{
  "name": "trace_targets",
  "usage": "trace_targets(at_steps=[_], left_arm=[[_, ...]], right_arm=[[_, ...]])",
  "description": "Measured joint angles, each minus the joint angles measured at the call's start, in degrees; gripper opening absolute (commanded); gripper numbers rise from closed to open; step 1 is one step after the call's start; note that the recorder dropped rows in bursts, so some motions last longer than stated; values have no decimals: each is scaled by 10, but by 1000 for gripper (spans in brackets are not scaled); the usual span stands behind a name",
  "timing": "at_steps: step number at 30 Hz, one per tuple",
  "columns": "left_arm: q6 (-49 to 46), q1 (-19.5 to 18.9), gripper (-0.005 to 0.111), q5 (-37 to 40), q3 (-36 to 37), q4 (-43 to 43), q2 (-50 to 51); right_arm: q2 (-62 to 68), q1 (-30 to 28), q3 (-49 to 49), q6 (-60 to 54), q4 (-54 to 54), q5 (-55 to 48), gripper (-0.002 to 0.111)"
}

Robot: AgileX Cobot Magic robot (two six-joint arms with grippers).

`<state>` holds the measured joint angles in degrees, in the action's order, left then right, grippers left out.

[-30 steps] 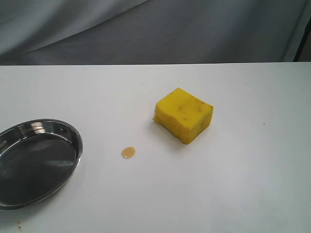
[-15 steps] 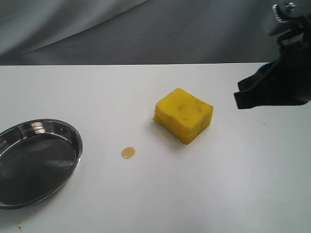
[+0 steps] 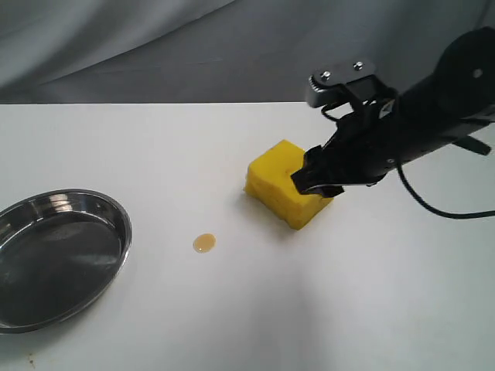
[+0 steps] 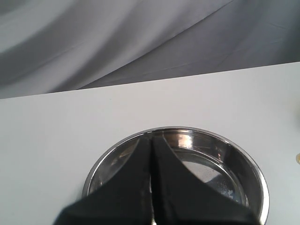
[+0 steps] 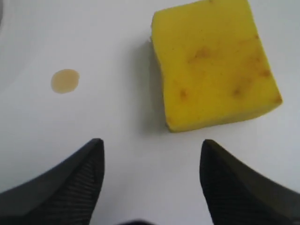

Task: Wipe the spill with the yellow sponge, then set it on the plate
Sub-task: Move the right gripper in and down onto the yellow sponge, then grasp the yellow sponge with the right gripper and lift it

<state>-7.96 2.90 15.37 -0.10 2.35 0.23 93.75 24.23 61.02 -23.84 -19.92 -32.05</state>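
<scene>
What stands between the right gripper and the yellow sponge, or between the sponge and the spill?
Nothing visible. The right gripper hangs open near the yellow sponge, and only bare table lies between it and the spill.

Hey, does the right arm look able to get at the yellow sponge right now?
Probably yes. The right tool hangs open close to the yellow sponge, and nothing lies on or against the block; the wrist view shows only bare table between them.
</scene>
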Motion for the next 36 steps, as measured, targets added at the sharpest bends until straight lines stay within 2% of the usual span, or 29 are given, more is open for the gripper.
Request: trace_targets(at_steps=[5, 10, 16, 19, 25, 28, 36], left_arm=[[0, 0, 0, 0, 0, 0, 0], [0, 0, 0, 0, 0, 0, 0], [0, 0, 0, 0, 0, 0, 0], [0, 0, 0, 0, 0, 0, 0], [0, 0, 0, 0, 0, 0, 0], [0, 0, 0, 0, 0, 0, 0], [0, 0, 0, 0, 0, 0, 0]], right_arm=[[74, 21, 21, -66, 4, 52, 60], [118, 24, 50, -74, 35, 89, 64], [165, 24, 73, -76, 41, 104, 63], [182, 24, 73, -76, 57, 109, 53], [187, 24, 74, -76, 73, 115, 21], [187, 24, 74, -76, 75, 113, 0], [187, 24, 78, -76, 105, 94, 0]])
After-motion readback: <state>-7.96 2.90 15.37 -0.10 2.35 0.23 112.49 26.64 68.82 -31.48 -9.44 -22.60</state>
